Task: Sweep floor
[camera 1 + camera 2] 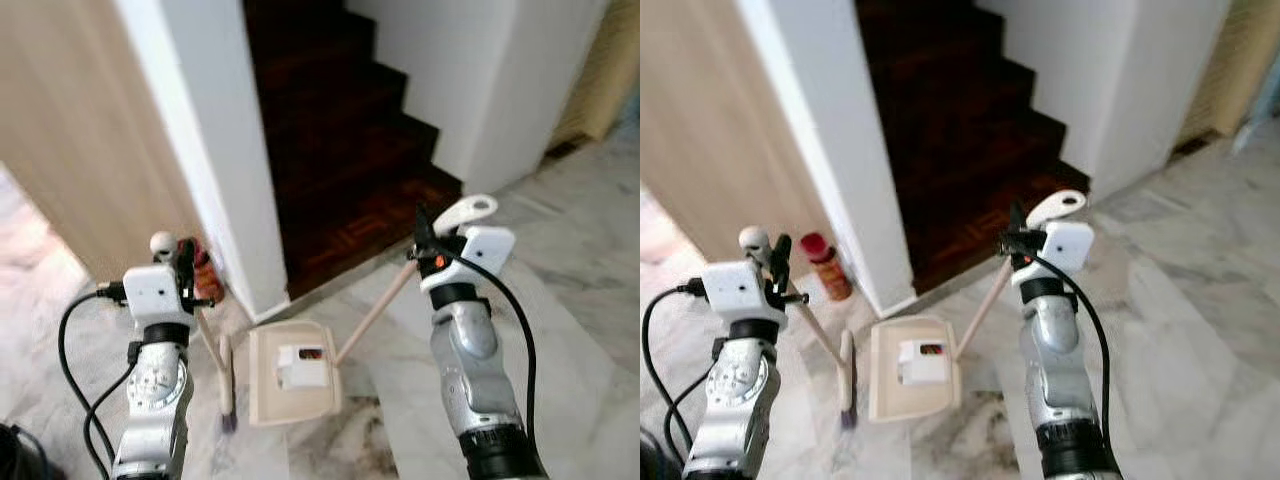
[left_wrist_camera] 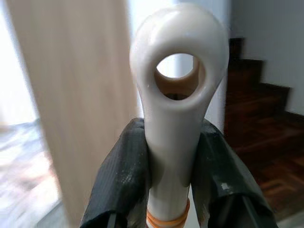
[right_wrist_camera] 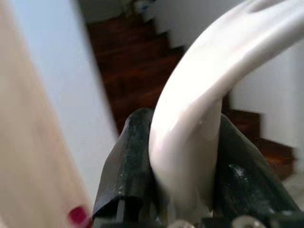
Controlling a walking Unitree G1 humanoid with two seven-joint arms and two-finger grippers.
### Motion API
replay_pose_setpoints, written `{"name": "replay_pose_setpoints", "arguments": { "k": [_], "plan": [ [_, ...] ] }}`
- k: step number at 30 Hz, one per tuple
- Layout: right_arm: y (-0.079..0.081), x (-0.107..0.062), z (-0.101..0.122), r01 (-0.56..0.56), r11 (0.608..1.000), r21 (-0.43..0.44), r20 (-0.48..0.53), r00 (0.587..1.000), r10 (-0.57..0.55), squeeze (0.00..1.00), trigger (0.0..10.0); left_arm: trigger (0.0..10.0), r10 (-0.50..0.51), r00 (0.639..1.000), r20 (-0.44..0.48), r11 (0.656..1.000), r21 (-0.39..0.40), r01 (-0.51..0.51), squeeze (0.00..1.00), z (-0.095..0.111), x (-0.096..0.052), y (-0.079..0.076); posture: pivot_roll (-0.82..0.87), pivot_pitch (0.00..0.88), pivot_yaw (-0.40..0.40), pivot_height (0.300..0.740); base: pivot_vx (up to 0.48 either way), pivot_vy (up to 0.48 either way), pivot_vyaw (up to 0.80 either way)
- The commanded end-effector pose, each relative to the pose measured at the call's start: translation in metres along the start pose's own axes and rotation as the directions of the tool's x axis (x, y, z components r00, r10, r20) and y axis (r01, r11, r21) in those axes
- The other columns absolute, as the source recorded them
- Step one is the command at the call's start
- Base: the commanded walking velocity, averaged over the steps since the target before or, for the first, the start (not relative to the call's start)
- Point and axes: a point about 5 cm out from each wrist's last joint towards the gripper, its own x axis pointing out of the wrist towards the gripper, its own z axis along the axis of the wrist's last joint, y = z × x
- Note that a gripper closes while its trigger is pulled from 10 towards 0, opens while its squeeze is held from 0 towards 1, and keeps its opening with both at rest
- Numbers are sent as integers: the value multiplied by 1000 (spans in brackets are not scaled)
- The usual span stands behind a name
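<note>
Marble floor [image 1: 590,300] below dark stairs [image 1: 340,150]: left gripper [image 2: 171,166] clamps the broom handle [image 2: 175,95], right gripper [image 3: 185,161] clamps the dustpan handle [image 3: 204,85]; dustpan [image 1: 292,375] sits before the stairs. Broom head [image 1: 847,385] could snag its rim.

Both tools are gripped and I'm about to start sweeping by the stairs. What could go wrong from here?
1. The red canister with the red lid stands on the marble floor by the white wall corner, close to the broom's tan handle held by the left gripper; a swing might topple it.
2. The right gripper clamps the cream dustpan handle near its curved white end, so the pan could twist.
</note>
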Motion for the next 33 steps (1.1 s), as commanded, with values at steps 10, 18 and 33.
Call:
{"name": "replay_pose_setpoints", "arguments": {
  "k": [10, 18, 33],
  "plan": [
    [4, 6, 11, -7, 1000, 10, 56, 998, 6, 0, 10000, 10000, 24, 999, 33, 1000, 15, -25, 0, 9, 1, 6, 112, 0, 57, 740, 0, 0, 800],
    [-1, 6, 11, 7, 1000, -3, 53, 999, -7, 0, 10000, 10000, 25, 999, 26, 1000, 9, -26, 0, 7, 1, 5, 106, 0, 53, 740, 0, 0, 800],
    [-10, 10, 11, 61, 997, 54, 42, 997, -64, 0, 10000, 10000, 28, 1000, 12, 1000, -1, -28, 0, 5, 0, 3, 102, 0, 52, 740, 0, 0, 301]
  ]
}}
